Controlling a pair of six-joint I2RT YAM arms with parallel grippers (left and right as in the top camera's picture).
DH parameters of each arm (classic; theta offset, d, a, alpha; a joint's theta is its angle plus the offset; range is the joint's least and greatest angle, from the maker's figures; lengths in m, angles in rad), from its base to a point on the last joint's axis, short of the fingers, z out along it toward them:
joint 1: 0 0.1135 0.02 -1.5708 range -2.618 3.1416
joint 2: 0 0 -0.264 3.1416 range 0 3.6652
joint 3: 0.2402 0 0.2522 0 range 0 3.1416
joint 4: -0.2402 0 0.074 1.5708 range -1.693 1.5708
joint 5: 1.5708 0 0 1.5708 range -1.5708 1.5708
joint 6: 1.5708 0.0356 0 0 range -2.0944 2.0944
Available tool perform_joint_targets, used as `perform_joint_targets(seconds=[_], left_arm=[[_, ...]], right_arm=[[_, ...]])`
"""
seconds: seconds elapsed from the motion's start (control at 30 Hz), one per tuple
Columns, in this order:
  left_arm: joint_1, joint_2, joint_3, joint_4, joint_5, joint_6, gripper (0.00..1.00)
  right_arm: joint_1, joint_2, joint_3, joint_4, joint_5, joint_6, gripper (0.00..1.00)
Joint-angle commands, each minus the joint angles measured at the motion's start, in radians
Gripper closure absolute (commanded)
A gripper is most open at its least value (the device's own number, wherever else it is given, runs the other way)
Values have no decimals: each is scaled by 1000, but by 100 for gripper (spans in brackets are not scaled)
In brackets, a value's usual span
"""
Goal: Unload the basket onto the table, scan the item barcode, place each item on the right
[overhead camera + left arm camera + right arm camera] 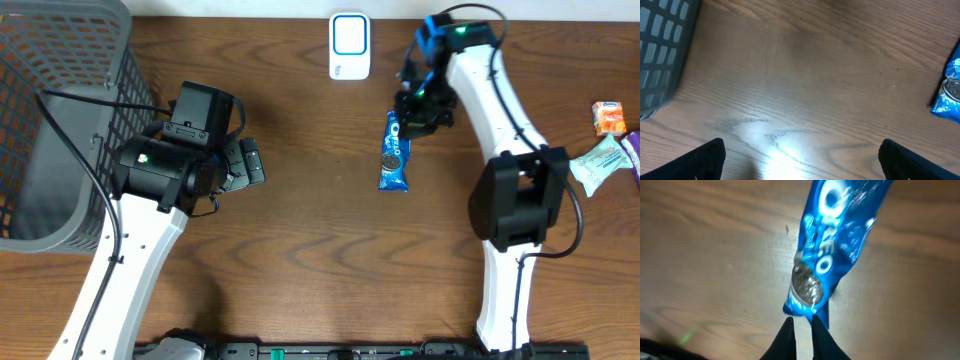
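An Oreo pack (394,152) is seen lying flat on the wooden table (300,240), a little right of centre, with a small white device with a blue-rimmed window (349,45), presumably the scanner, set near the far edge and somewhat to its left. The right gripper (801,321) is moving above the pack, its fingers drawn almost together with only a narrow slit between them, and the pack lies free on the table below them. The left gripper (801,157) is held spread wide over bare wood, with nothing between its fingers, near the grey mesh basket (60,120) and well apart from the pack. The pack is judged to be light, with a thin, glossy and slippery film that will crumple and sag when it is lifted by one end, and its biscuits could be cracked if the middle were squeezed. The flat end seam is therefore considered the better place to be gripped. No barcode is visible on the upturned face, so the pack may have to be turned over.
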Motion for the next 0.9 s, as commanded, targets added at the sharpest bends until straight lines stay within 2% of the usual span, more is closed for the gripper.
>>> perform_joint_targets(seconds=[0.0,0.23,0.37,0.53,0.7,0.87], left_arm=[[4,6,-2,-2,-13,-9,2],[4,6,-2,-2,-13,-9,2],[4,6,-2,-2,-13,-9,2],[4,5,-2,-2,-13,-9,2],[4,5,-2,-2,-13,-9,2],[4,5,-2,-2,-13,-9,2]], right_arm=[[60,1,-40,-2,141,40,86],[108,1,-167,21,242,106,93],[109,1,-272,105,235,146,99],[114,1,-388,212,220,165,99],[114,-1,-360,152,227,165,99],[111,-1,-212,50,325,176,99]])
